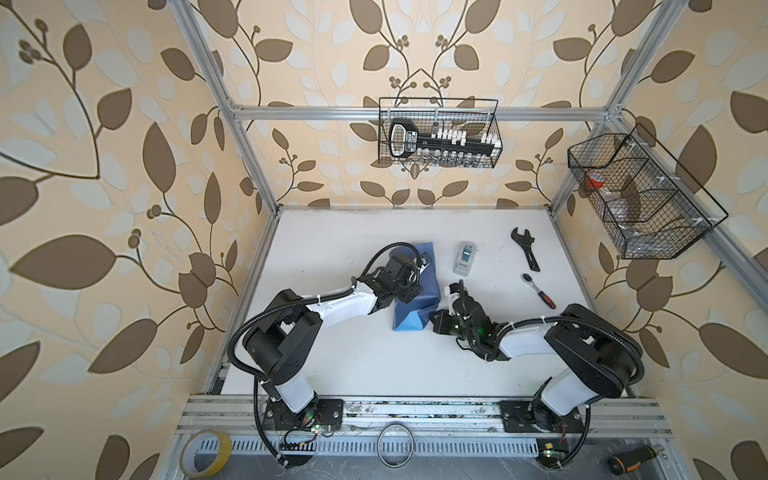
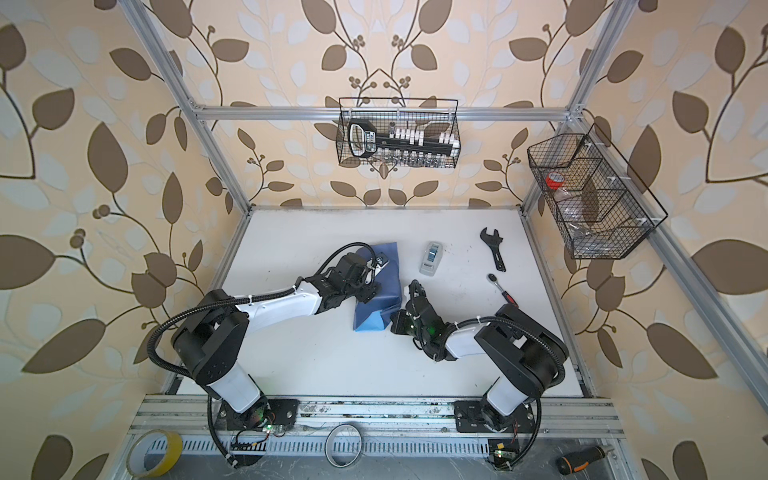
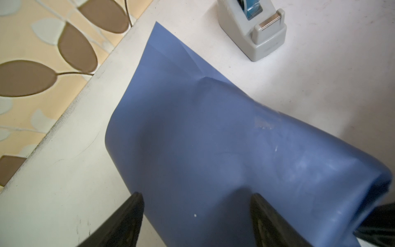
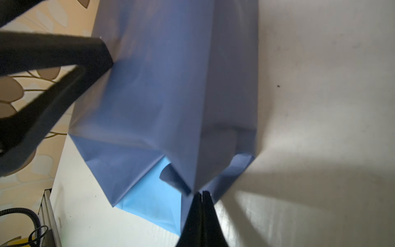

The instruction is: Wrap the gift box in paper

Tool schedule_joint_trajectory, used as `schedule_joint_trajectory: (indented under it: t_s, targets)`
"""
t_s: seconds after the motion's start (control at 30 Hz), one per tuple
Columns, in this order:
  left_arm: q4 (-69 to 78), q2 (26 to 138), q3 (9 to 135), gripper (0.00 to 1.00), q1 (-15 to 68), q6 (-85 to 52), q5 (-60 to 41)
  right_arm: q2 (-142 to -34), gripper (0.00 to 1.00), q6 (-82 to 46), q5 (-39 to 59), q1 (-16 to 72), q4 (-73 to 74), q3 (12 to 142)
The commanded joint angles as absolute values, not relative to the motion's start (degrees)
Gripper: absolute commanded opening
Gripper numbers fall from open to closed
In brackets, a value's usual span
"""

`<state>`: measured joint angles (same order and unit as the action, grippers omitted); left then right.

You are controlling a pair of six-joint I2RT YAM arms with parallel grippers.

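The paper (image 1: 428, 286) (image 2: 388, 282) lies slate-blue side out, folded into a long bundle at the table's middle. The gift box is hidden; a bulge shows under the paper (image 3: 205, 136). At the near end the paper is folded to a point, and its light-blue face (image 4: 154, 196) shows there. My left gripper (image 1: 413, 282) (image 2: 374, 280) (image 3: 196, 196) is open, its fingers straddling the bundle's top. One left finger (image 4: 64, 53) rests against the bundle's side. My right gripper (image 1: 433, 318) (image 2: 394, 320) (image 4: 201, 193) is shut, its tips against the folded point with nothing seen between them.
A grey tape dispenser (image 1: 464, 257) (image 3: 254, 27) stands just right of the bundle. A black wrench (image 1: 525, 248) and a ratchet (image 1: 539, 290) lie further right. Wire baskets (image 1: 440, 133) hang on the back and right walls. A yellow tape roll (image 1: 206, 453) sits by the front rail.
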<state>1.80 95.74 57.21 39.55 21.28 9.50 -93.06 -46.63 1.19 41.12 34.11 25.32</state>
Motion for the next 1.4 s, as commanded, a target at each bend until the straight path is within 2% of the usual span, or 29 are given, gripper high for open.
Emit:
schedule_joint_trajectory:
  t_s: [0.0, 0.4, 0.83, 1.0, 1.2, 1.37]
  targets:
    - [-6.2, 97.0, 55.5, 0.80, 39.4, 23.6, 10.5, -95.8, 0.04, -45.6, 2.1, 41.3, 35.1, 26.3]
    - [-6.3, 97.0, 55.4, 0.80, 39.4, 23.6, 10.7, -96.6, 0.04, -47.2, 1.8, 44.1, 36.4, 24.3]
    - [-6.6, 96.9, 55.5, 0.81, 39.4, 23.5, 10.5, -99.2, 0.04, -44.6, 1.5, 37.0, 37.7, 27.9]
    - [-7.1, 96.7, 56.1, 0.84, 39.4, 22.8, 10.6, -96.1, 0.05, -43.9, 2.9, 36.6, 37.5, 26.7]
    - [-8.1, 94.2, 60.0, 0.89, 39.5, 15.9, 9.2, -84.3, 0.11, -40.4, 3.3, 36.2, 31.5, 23.7]
    - [-8.0, 87.6, 61.2, 0.90, 39.4, 4.6, 8.3, -76.6, 0.27, -35.4, 3.8, 32.4, 22.0, 26.4]
